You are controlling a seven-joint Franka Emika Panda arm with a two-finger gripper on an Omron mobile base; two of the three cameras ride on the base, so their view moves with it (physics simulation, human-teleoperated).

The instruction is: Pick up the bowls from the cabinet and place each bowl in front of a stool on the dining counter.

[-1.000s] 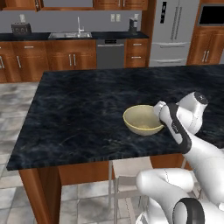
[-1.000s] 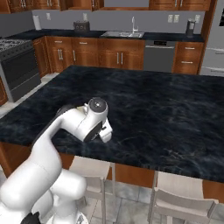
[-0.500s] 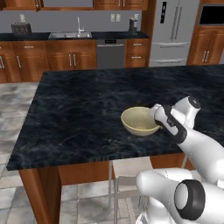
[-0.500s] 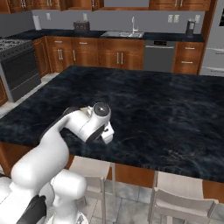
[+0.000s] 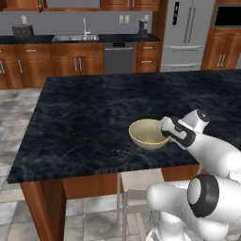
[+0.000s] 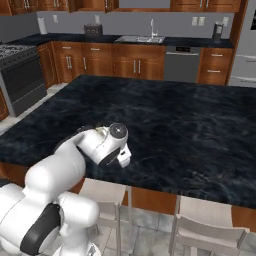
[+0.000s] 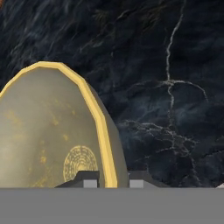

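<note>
One olive-beige bowl (image 5: 147,134) with a thin yellow rim sits low over the dining counter (image 5: 94,117), close to its front edge and just above a pale stool (image 5: 141,186). My gripper (image 5: 164,132) is shut on the bowl's right rim. In the hand view the bowl (image 7: 48,140) fills the left side, and its yellow rim runs down between my fingertips (image 7: 89,180), with the gripper (image 7: 112,180) pinching it. In the right base view my hand (image 6: 122,156) reaches over the counter (image 6: 190,130) and the arm hides the bowl. Wooden cabinets are in view along the back wall.
Two more stools (image 6: 104,196) (image 6: 207,227) stand under the counter's front edge. Far behind are the sink counter (image 5: 75,37), a dishwasher (image 5: 118,57), a fridge (image 5: 186,33), a toaster (image 5: 22,31) and a stove (image 6: 20,75). Black marble stretches left of and beyond the bowl.
My hand has carried the bowl slightly left and down, closer to the counter's front edge. The grip on the rim is unchanged.
</note>
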